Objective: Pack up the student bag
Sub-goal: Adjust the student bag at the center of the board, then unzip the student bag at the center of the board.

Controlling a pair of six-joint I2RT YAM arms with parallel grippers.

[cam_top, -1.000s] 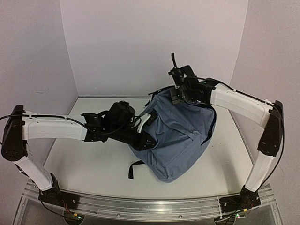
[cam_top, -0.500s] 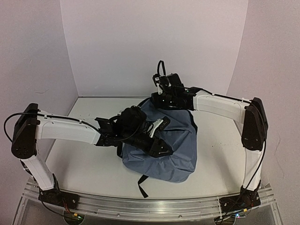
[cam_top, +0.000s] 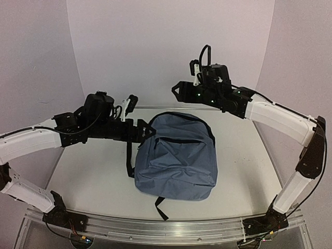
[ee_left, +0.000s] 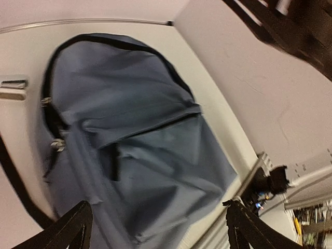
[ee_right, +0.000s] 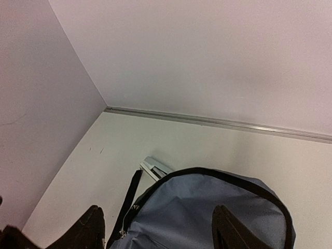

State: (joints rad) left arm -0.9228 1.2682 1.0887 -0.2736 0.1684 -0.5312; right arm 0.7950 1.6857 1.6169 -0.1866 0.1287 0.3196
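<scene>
Two claws are held up in the air above the tabletop (cam_top: 88, 171), and nothing is gripped by either one. The left claw (cam_top: 139, 115) is spread wide and hangs at about 10 o'clock from the student bag (cam_top: 176, 155). The right claw (cam_top: 185, 78) is spread too. It hangs at about 12 o'clock from the bag, higher up and near the back wall (cam_top: 166, 52). The cloth is not touched by either claw.

The student bag is laid flat in the middle of the tabletop, with its round top toward 12 o'clock and its bottom toward 6 o'clock. The front pocket zipper (cam_top: 179, 140) looks shut. The black zipper (cam_top: 179, 113) around the top looks shut as well, though that cannot be told for sure. One black strap (cam_top: 128, 161) is stretched out at 9 o'clock beside the bag, and a strap end (cam_top: 161, 207) pokes out at 6 o'clock. A loose grey-white thing is seen beside its upper left, by the strap.

The packing is judged to be nearly done, with the bag closed and set down. For the next move, the right claw would need to be brought down to the bag's upper left, beside the left claw. If the top zipper is found a little open, its pull would need to be pinched by one claw while the cloth is held by the other.
</scene>
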